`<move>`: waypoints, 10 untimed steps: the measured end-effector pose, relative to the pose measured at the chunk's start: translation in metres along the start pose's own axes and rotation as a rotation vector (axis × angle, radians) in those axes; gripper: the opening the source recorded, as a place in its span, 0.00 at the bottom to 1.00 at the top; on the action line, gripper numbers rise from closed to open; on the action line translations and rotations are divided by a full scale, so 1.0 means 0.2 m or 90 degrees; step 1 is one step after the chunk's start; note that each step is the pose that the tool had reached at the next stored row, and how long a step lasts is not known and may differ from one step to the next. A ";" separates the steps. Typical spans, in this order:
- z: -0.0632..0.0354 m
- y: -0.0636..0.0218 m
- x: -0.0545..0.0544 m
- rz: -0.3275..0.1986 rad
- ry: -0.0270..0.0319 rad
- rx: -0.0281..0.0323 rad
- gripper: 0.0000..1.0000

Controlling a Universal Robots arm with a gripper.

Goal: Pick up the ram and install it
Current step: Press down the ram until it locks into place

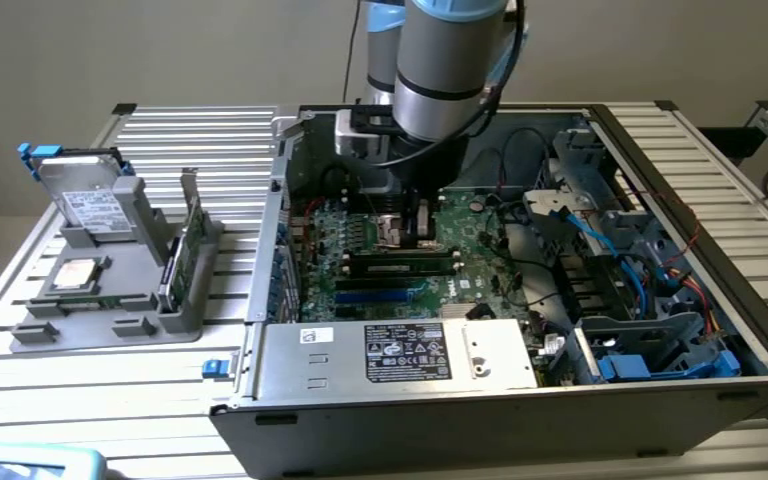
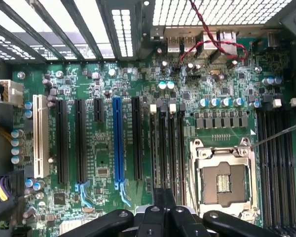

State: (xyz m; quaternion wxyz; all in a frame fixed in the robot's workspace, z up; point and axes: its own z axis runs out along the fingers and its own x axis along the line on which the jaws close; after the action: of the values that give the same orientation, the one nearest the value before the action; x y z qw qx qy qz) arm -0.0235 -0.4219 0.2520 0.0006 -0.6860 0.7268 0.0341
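My gripper (image 1: 418,238) hangs inside the open computer case (image 1: 744,330), low over the motherboard (image 1: 478,215), with the jaws shut. In the wrist view the black fingertips (image 2: 155,200) meet over the near end of a group of black memory slots (image 2: 166,148), beside the bare CPU socket (image 2: 222,177). In the exterior view the ram (image 1: 404,268), a long green stick with dark chips, lies along one black slot just in front of the gripper. I cannot tell whether the fingers touch it.
A grey tray (image 1: 104,320) on the exterior view's left holds a hard drive (image 1: 88,200) and an upright green card with a metal bracket (image 1: 181,255). The power supply (image 1: 411,350) fills the case's near side. Blue and black cables (image 1: 611,240) crowd the exterior view's right.
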 end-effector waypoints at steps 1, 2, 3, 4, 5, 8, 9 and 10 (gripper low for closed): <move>0.001 0.019 0.00 0.000 0.0015 0.0004 0.11; 0.002 0.036 0.00 0.000 0.0033 0.0007 0.11; 0.003 0.053 0.00 0.000 0.0055 0.0011 0.11; 0.005 0.068 0.00 0.000 0.0079 0.0017 0.11; 0.007 0.078 0.00 0.000 0.0115 0.0020 0.11; 0.014 0.094 0.01 0.001 0.0246 0.0028 0.11; 0.018 0.099 0.01 0.001 0.0288 0.0030 0.11; 0.021 0.104 0.01 0.001 0.0323 0.0032 0.11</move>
State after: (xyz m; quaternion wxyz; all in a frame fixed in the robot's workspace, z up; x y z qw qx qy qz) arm -0.0445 -0.4217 0.2488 -0.0161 -0.6861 0.7272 0.0148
